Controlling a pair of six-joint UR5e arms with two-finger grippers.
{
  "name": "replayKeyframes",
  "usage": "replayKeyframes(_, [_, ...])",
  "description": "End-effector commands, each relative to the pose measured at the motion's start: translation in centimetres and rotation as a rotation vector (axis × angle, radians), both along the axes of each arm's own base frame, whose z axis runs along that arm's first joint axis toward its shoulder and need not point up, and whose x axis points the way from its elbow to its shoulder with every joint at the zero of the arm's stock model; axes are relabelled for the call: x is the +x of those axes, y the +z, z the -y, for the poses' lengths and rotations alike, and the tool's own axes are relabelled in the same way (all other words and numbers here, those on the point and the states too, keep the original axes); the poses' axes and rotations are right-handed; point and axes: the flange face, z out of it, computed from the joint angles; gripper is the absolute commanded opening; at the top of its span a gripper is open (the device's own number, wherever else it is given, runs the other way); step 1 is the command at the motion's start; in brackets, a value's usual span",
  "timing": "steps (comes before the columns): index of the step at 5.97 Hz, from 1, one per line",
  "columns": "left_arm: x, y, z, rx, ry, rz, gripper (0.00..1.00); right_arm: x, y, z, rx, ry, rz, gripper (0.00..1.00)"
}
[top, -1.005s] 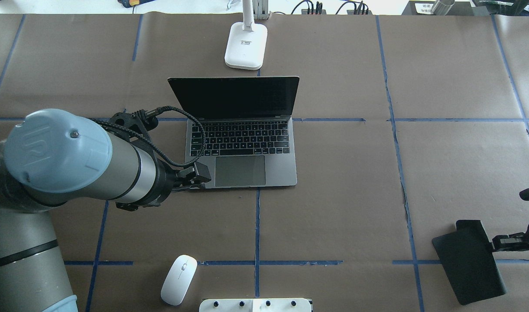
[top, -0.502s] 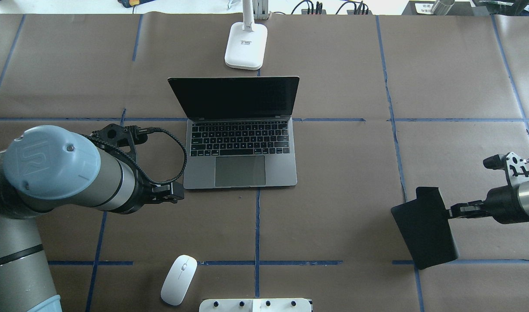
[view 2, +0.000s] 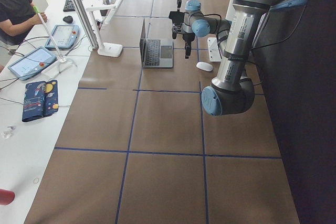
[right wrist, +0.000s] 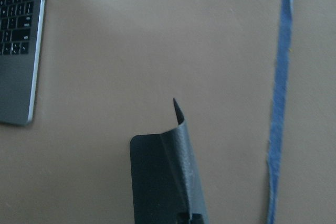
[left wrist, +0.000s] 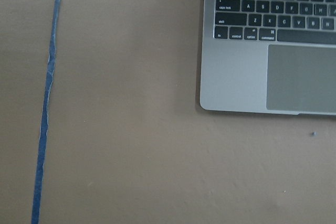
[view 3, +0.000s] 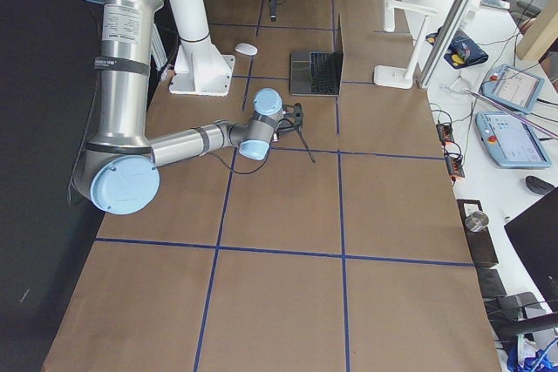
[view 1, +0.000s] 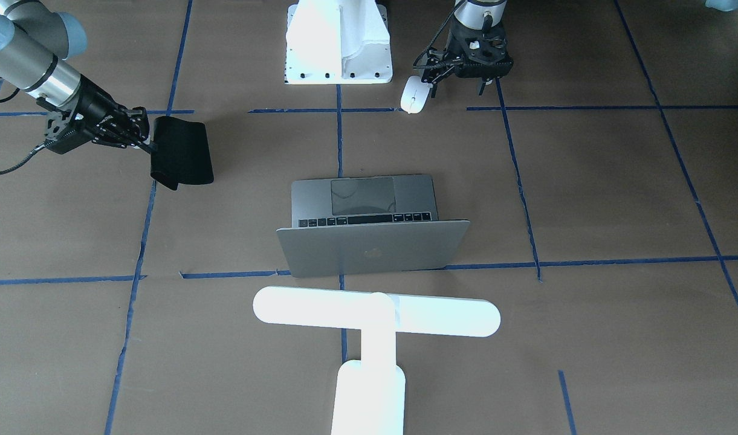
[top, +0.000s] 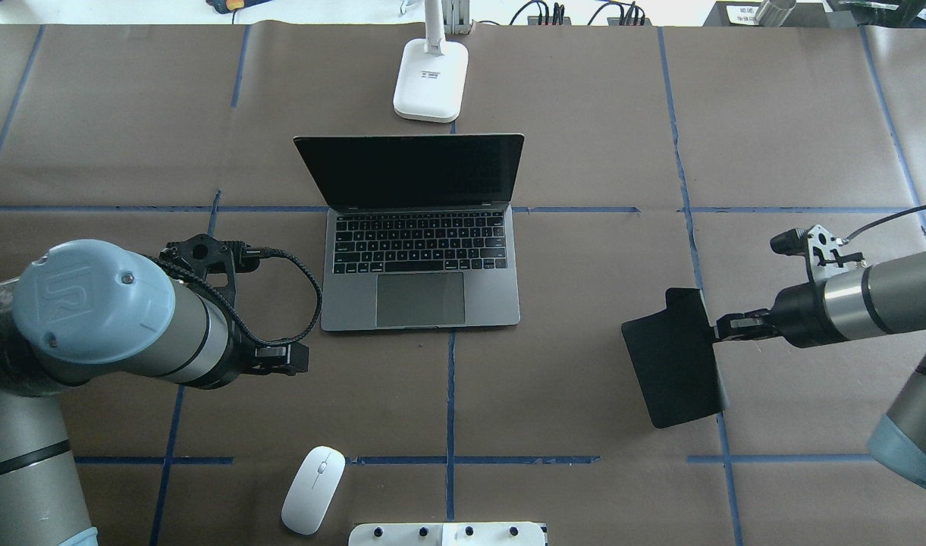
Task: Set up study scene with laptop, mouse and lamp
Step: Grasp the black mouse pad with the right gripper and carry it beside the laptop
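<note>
While laptop point(top: 421, 299) stands open, right claw point(top: 720, 328) grips mat point(top: 671, 364) (curled).

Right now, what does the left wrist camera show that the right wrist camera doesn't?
Only the left wrist view shows the trackpad, set in the middle of the near edge of the laptop, with nothing hanging in front of the lens. Only the right wrist view shows the black mat, rising from the bottom of the picture with one edge curled up, and the laptop's opposite side edge. Both show some of the laptop's black keys, the brown paper-covered table and a strip of blue tape.
</note>
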Motion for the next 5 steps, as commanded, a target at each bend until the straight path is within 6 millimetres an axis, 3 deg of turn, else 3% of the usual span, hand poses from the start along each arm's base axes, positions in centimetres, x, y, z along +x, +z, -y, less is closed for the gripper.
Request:
replayKeyframes(1, [0.0,0.4,-0.2,0.003,0.01,0.007,1.0,-5.1,-4.8,6.3,0.0,0.044,-0.011,0.0])
replayKeyframes(2, [0.0,0.4,-0.2,0.003,0.01,0.008,1.0,-7.3,-4.6,8.9,-0.017,0.053,-0.031,0.0])
replayKeyframes(4, [0.0,0.4,-0.2,0.003,0.01,0.008,1.0,-10.4,-5.4,12.0,-0.11,0.094,-0.029,0.0])
replayKeyframes(5, [0.0,0.4,-0.2,0.003,0.01,0.008,1.0,-10.2,-5.6,12.2,-0.133,0.107,-0.021,0.0])
